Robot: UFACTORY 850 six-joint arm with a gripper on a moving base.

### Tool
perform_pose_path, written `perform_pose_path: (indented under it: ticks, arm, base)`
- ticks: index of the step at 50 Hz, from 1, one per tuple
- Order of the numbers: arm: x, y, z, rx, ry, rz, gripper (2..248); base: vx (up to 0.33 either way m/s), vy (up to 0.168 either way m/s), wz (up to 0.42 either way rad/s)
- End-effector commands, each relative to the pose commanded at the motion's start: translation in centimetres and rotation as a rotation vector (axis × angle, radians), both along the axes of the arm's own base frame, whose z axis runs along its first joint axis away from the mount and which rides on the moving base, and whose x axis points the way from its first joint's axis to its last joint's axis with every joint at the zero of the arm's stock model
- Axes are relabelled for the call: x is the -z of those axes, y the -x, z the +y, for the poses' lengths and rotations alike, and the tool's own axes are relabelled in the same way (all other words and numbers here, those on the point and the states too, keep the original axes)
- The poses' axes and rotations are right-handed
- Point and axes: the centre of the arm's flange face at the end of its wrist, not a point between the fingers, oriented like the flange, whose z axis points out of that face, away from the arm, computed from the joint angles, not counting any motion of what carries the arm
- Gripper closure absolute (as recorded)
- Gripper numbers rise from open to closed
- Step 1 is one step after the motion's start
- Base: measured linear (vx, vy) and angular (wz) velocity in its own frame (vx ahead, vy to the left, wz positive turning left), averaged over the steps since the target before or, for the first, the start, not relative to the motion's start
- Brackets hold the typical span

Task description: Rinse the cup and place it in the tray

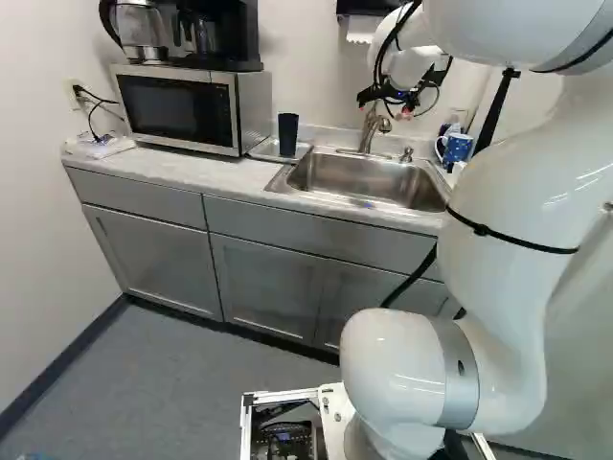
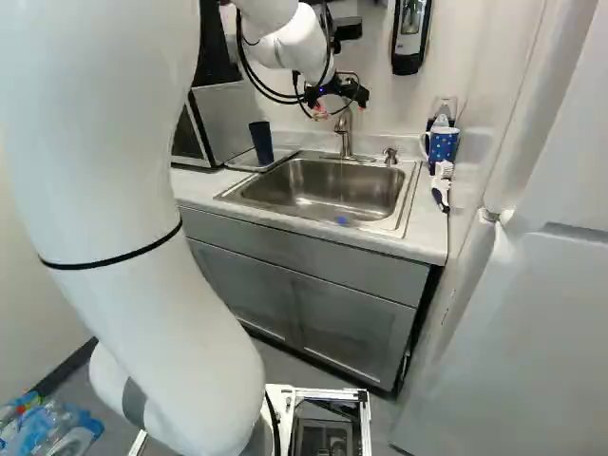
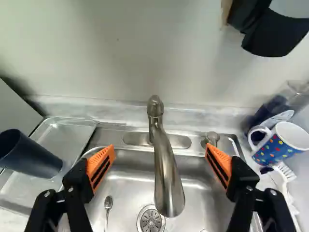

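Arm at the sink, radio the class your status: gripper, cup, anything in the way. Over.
Gripper open, empty. Dark cup upright in tray; rinsed or not, can't tell. Tap ahead, between the fingers; spoon in sink. Over.

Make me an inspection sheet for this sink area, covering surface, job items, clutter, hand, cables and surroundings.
Surface: pale counter; wetness can't be judged.
Job items: dark cup upright in the metal tray, left of the sink.
Clutter: spoon in the sink; spotted mug and brush on its other side.
Hand: open near the faucet; nothing gripped.
Cables: black cable by the arm; cord at the wall outlet.
Surroundings: microwave; plastic bottles on the floor.
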Motion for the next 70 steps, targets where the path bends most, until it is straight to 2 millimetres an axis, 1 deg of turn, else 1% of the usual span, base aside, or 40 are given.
perform_pose_path:
  ticks: [17, 38, 63, 70]
  arm:
    - [0.7, 3.9, -0.2, 0.022, -0.033, 0.106, 3]
    - [1.8, 8.9, 0.3, 0.04, -0.081, 0.245, 3]
    - [1.9, 9.0, 0.3, 0.039, -0.086, 0.262, 3]
    - [1.8, 8.7, 0.3, 0.038, -0.083, 0.254, 3]
  base:
    - [0.0, 0.0, 0.0]
    - [0.0, 0.0, 0.0]
    - [0.0, 0.0, 0.0]
    - [0.0, 0.0, 0.0]
